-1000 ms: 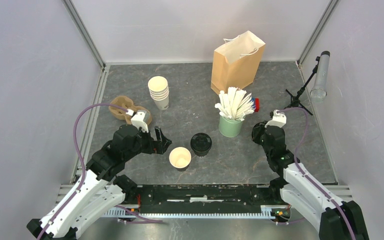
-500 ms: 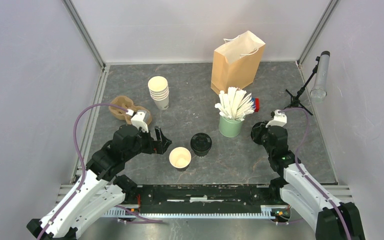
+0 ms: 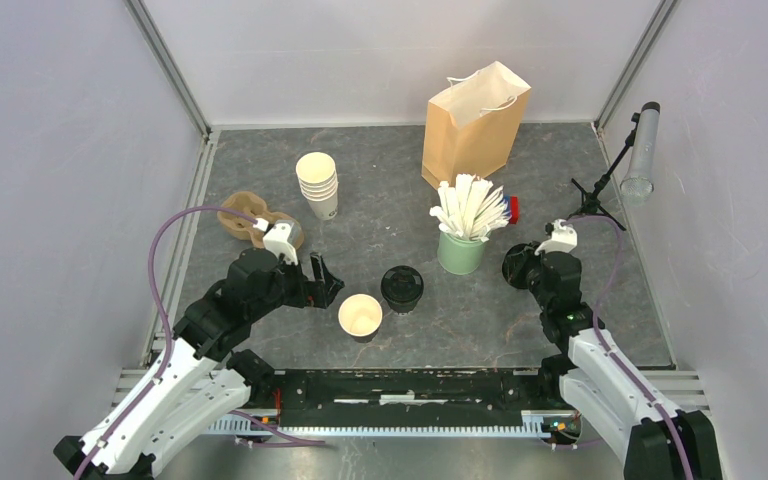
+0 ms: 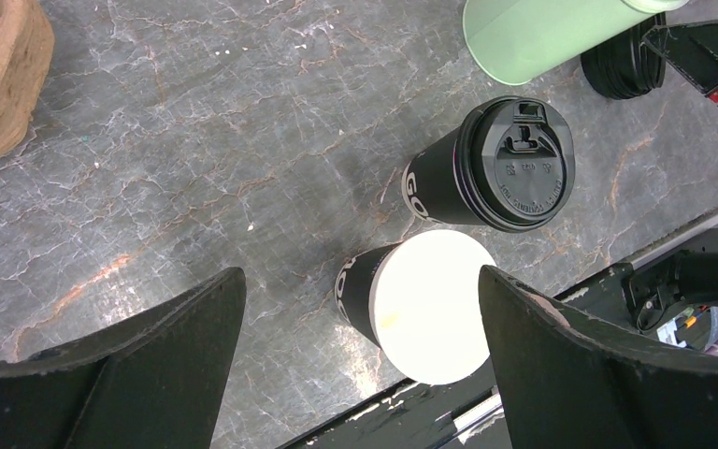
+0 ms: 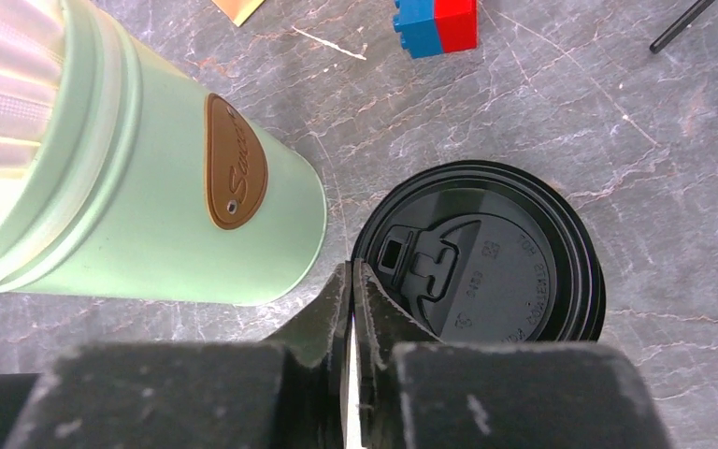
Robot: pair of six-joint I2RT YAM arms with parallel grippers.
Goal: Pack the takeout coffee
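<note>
Two black-walled takeout cups stand at the table's near middle. One carries a black lid [image 3: 401, 286] [image 4: 514, 164]; the other, lidless cup [image 3: 360, 315] [image 4: 435, 304] shows its cream inside. My left gripper [image 3: 326, 283] [image 4: 360, 374] is open just left of the lidless cup, which stands beyond and below its fingertips, nearer the right one. My right gripper [image 3: 512, 266] [image 5: 351, 273] is all but shut and holds nothing. Its tips sit at the edge of a stack of black lids beside the green cup [image 5: 150, 206]. The brown paper bag [image 3: 475, 125] stands upright at the back.
The green cup of white sticks [image 3: 460, 250] stands between the cups and my right arm. A stack of lidless cream cups [image 3: 318, 185] and a brown cardboard carrier [image 3: 245, 218] are at the left. A blue-red brick [image 5: 435, 21] and a tripod with a tube [image 3: 640, 150] are at the right.
My right wrist has hardly moved, and its fingers are still all but shut. The left arm and both cups have not moved.
</note>
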